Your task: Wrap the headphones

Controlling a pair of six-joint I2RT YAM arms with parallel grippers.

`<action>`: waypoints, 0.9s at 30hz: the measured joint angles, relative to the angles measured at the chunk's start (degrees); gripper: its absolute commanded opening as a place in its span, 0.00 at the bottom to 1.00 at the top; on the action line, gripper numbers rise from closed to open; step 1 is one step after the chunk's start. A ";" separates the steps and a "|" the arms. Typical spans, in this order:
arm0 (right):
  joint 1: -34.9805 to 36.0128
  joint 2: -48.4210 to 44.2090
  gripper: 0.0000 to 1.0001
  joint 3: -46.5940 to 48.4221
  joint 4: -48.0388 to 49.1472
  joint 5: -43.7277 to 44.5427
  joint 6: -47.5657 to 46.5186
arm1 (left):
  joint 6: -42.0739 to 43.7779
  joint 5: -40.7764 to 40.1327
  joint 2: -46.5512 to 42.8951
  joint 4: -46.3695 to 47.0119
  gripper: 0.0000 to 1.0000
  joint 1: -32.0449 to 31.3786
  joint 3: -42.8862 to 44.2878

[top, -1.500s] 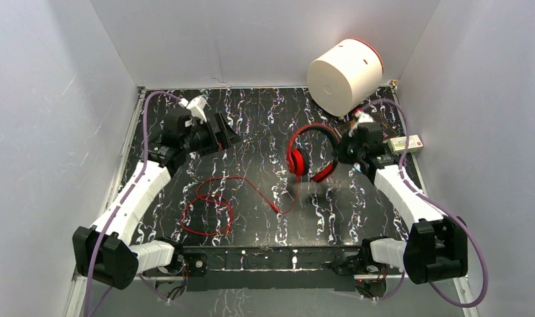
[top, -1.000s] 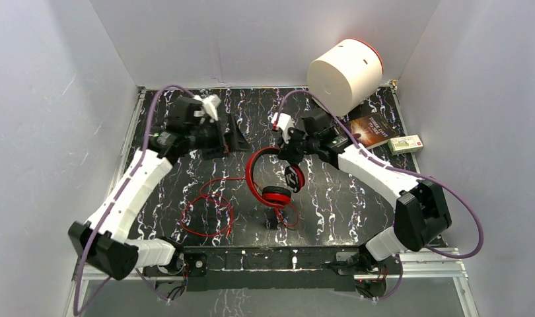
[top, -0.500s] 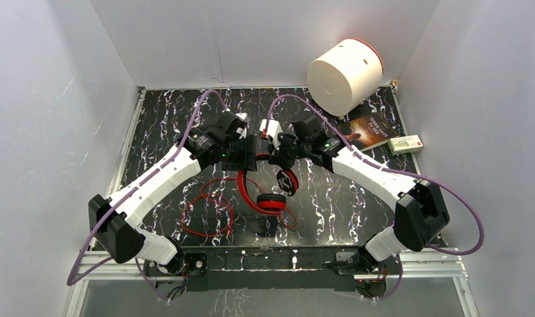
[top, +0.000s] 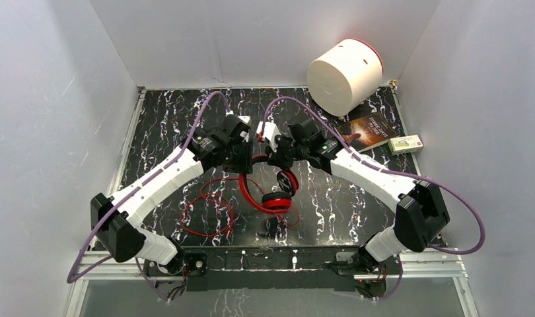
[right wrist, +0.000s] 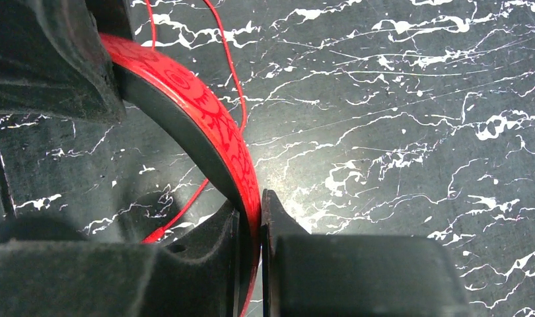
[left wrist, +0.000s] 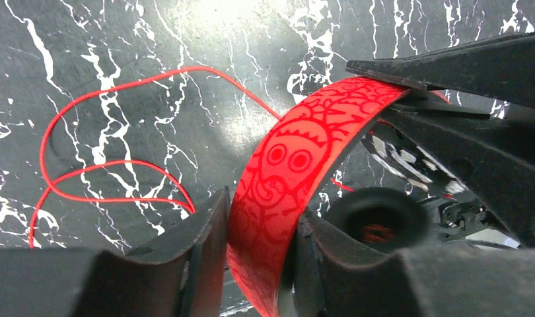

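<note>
The red headphones (top: 276,200) hang above the middle of the table, earcups down. Both grippers hold the top of the headband. In the left wrist view the patterned red headband (left wrist: 285,168) fills the gap of my left gripper (left wrist: 258,228), whose jaws are pressed against its two edges. A black ear pad (left wrist: 377,221) shows just beyond. My right gripper (right wrist: 250,221) is shut flat on the band (right wrist: 205,119) a little further along. From above, the left gripper (top: 249,157) and right gripper (top: 269,157) nearly touch. The thin red cable (top: 209,210) lies in loose loops on the table, lower left.
A white cylinder with a red rim (top: 344,74) lies at the back right. A dark book (top: 370,129) and a small box (top: 405,143) sit beside it. Grey walls close in the black marbled table (top: 357,198) on three sides.
The right arm carried the headphones from the right side to the centre. The left arm swung in from the left and closed its open jaws on the headband.
</note>
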 measured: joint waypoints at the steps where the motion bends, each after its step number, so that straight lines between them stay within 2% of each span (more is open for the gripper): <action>1: 0.20 0.00 0.18 0.02 0.00 0.31 0.31 | 0.66 0.02 0.00 -0.17 0.17 -0.31 -0.02; 3: 0.37 -0.07 0.27 0.02 -0.02 0.79 1.07 | 1.57 -0.24 0.00 -0.37 0.03 -0.70 -0.13; 4: 0.46 -0.17 0.32 0.13 0.13 0.96 1.84 | 2.25 -0.57 0.00 -0.57 0.00 -0.74 -0.28; 9: 0.79 -2.71 0.60 1.46 0.68 3.96 6.73 | 3.69 -1.99 -0.44 -1.99 0.00 -0.74 -0.81; 11: 0.79 -4.26 0.93 2.43 0.61 7.32 9.49 | 3.54 -3.10 -1.42 -2.36 0.00 -0.74 -1.27; 12: 0.79 -5.03 0.98 3.19 0.57 9.44 10.97 | 3.02 -4.02 -2.23 -2.62 0.00 -0.72 -1.73; 17: 0.22 -9.44 0.99 6.60 -0.17 24.04 17.18 | 0.72 -9.33 -7.74 -4.26 0.00 -0.09 -2.67; 20: -3.65 -12.13 0.99 7.61 -1.16 27.32 21.00 | -0.81 -12.13 -11.41 -5.42 0.00 0.04 -2.47; 24: -16.00 -14.73 0.99 6.75 -1.55 22.25 26.99 | -2.36 -13.66 -13.64 -7.85 0.00 1.29 0.39; 27: -25.00 -15.45 0.99 3.87 -1.27 15.52 31.12 | -2.05 -11.43 -13.09 -8.11 0.00 5.88 5.22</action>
